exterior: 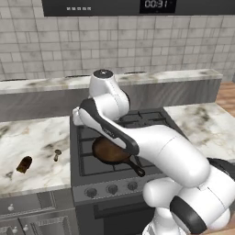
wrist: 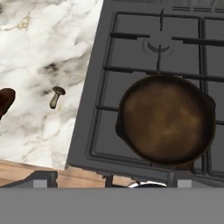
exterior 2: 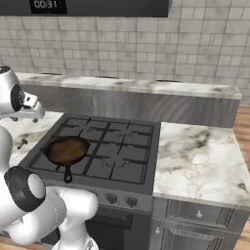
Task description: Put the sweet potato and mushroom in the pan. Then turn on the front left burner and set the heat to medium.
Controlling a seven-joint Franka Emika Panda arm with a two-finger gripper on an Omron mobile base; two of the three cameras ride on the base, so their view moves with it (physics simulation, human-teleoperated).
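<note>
The pan sits on the front left burner's grate with nothing in it, its handle pointing toward the stove's front. The burner itself is hidden under the pan. Left of the stove, the mushroom lies on the marble counter, also visible as mushroom and mushroom. Farther left lies the sweet potato, cut by the frame edge as sweet potato. My hand hovers high over the stove's left edge, looking down. Its fingers are visible.
Control knobs line the stove's front panel, also seen as knobs. The back left burner is bare. A raised marble ledge and tiled wall run behind. More counter lies to the right of the stove.
</note>
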